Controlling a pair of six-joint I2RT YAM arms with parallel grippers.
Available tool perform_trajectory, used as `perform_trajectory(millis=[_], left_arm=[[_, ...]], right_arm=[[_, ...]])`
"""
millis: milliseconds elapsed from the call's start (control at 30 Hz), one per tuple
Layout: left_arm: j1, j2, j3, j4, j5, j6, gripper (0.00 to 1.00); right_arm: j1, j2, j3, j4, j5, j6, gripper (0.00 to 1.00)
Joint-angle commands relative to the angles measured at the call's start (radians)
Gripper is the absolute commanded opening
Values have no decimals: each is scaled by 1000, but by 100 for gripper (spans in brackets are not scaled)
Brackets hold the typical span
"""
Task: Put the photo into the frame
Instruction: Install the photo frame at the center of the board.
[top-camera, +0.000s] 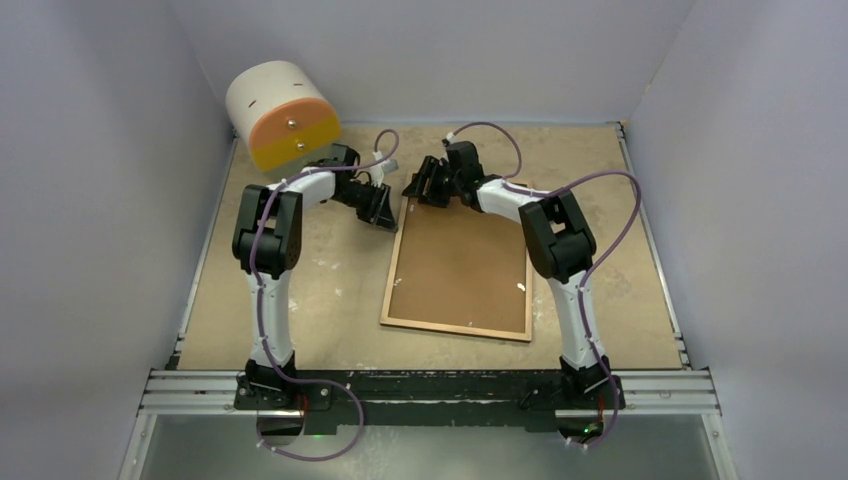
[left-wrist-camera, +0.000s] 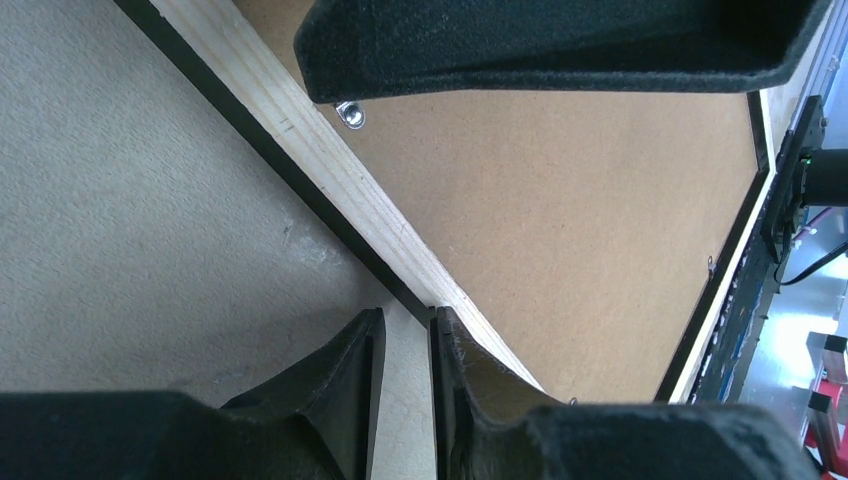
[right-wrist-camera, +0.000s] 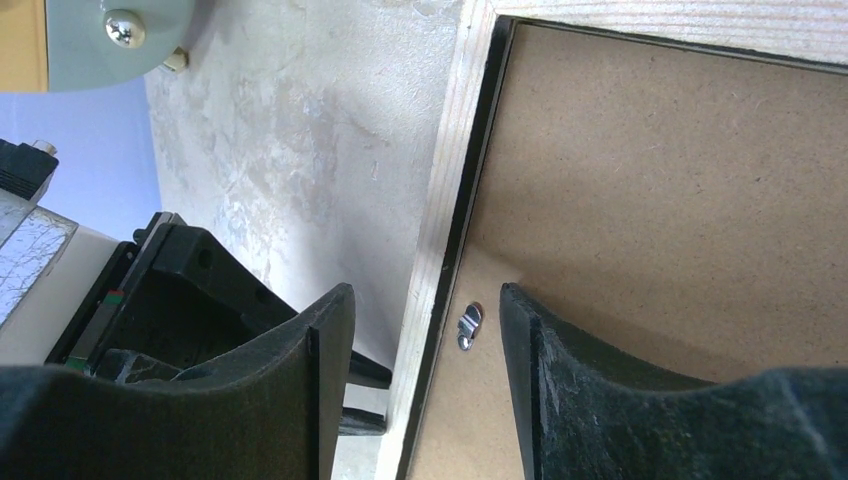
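One frame face down, brown backing panel seated inside its rim

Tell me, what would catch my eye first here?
A large rectangular wood-rimmed picture frame lies face down in the middle, its plain brown hardboard backing panel up. The left gripper and right gripper both reach its far-left corner. A cream-and-orange drum sits far back on the left.

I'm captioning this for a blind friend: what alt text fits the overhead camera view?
A picture frame lies back-up on a table, brown backing panel showing, with the left gripper and right gripper of two robot arms close together at its far left corner. A white-and-orange drum stands beyond, far left.
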Motion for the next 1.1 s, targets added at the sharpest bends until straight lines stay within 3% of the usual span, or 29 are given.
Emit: perform_trajectory(millis=[0, 1067], left_arm=[[-6, 26, 10, 11, -6, 5, 25], [-14, 9, -16, 20, -25, 32, 24]], right_arm=[[-1, -14, -33, -7, -26, 22, 57], [11, -22, -74, 60, -98, 135, 57]])
